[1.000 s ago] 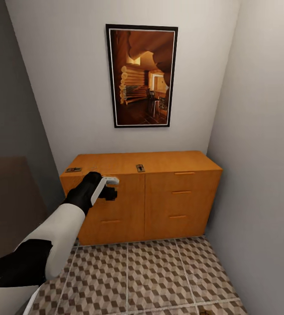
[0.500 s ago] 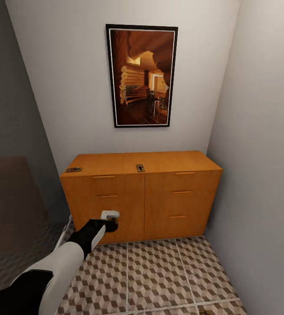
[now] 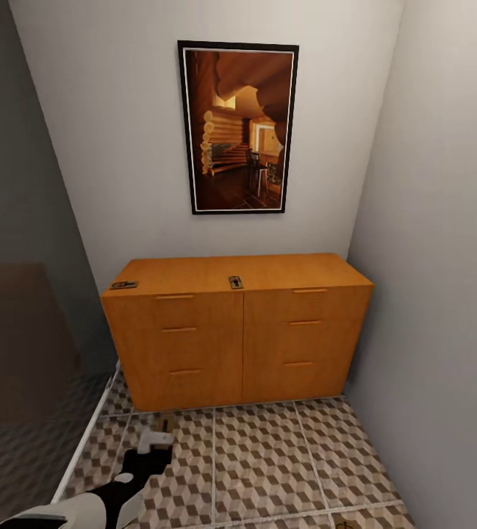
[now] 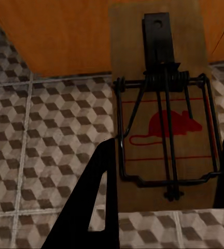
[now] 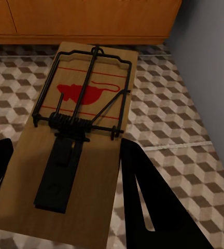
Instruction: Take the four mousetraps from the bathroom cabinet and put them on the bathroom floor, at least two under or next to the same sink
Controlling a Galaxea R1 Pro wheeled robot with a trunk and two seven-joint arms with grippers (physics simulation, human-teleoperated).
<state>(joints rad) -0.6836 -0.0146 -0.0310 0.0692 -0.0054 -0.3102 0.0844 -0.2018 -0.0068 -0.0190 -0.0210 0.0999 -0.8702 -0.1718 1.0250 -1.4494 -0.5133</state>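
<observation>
Head view: orange cabinet (image 3: pixel 238 330) fills a narrow alcove at 12 o'clock, two mousetraps (image 3: pixel 236 282) on top. Left gripper (image 4: pixel 164 171) and right gripper (image 5: pixel 65 171) each clamp a trap over cube-patterned bathroom floor (image 3: pixel 267 463).

Lighting was even and soft, without glare; the left wall (image 3: pixel 18 184) lay in shade, and renders looked slightly blurred throughout.
</observation>
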